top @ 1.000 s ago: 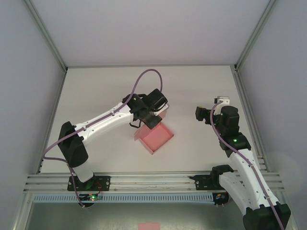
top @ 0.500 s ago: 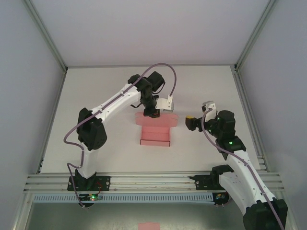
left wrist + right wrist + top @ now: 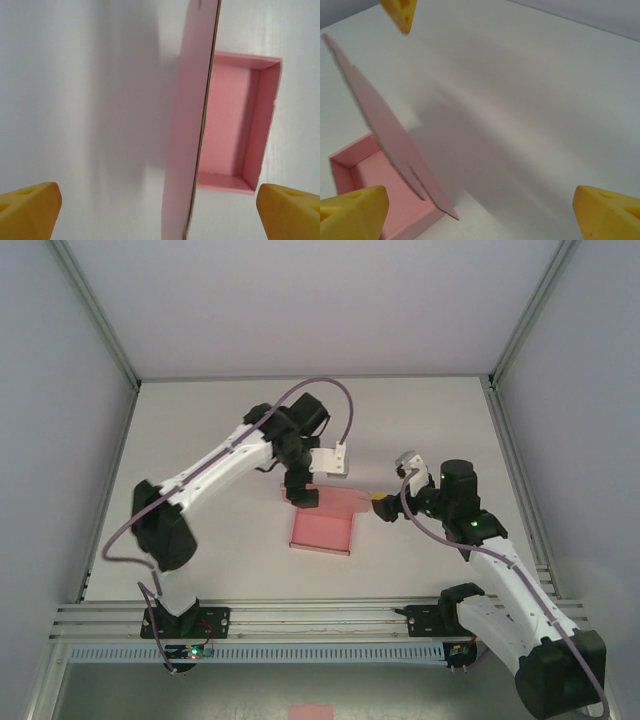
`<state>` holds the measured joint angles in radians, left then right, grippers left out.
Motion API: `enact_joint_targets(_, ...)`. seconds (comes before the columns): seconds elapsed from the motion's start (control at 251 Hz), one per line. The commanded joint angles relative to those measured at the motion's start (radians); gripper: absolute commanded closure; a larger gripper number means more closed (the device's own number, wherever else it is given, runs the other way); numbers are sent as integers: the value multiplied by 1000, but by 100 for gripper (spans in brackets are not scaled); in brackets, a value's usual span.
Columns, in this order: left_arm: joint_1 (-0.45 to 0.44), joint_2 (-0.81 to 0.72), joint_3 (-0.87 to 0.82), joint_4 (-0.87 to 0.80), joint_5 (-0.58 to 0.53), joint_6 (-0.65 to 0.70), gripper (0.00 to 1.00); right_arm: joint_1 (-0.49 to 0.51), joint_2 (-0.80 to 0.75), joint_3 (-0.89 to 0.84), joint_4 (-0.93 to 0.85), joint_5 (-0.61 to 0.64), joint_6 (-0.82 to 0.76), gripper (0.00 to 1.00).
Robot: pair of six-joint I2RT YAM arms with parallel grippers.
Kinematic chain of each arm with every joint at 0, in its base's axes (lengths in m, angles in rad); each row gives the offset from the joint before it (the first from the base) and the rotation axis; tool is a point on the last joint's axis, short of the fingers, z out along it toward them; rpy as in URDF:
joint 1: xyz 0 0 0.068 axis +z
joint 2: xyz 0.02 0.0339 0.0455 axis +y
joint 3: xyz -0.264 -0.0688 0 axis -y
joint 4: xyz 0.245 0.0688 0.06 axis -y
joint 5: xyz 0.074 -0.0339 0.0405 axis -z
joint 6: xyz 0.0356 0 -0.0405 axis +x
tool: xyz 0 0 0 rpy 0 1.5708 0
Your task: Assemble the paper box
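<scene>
The paper box point(image 3: 322, 530) is seen near the middle of the worktop point(image 3: 200, 440), made of plain pink thin card. Its shallow rectangular tray lies flat and open, with low walls folded up. A long lid flap is raised along the tray's far side, tilted and not closed.

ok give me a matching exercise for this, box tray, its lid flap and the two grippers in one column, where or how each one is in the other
1 paper box tray
2 lid flap
3 left gripper
4 right gripper

A open, at the flap's right end
B flat on the table, open side up
C open, over the flap's left end
D raised along the tray's far side

Pairs: 1-B, 2-D, 3-C, 4-A
</scene>
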<state>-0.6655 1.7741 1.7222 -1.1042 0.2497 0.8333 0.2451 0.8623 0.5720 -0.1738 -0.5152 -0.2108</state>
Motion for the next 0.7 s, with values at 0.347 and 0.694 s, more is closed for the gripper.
enact_joint_targets(0.347, 173, -244, -501, 470, 43, -222, 0, 113, 207, 172, -247, 63, -361, 12)
enact_joint_targets(0.694, 199, -175, -458, 369, 211, -132, 34, 101, 358, 244, -253, -9, -391, 31)
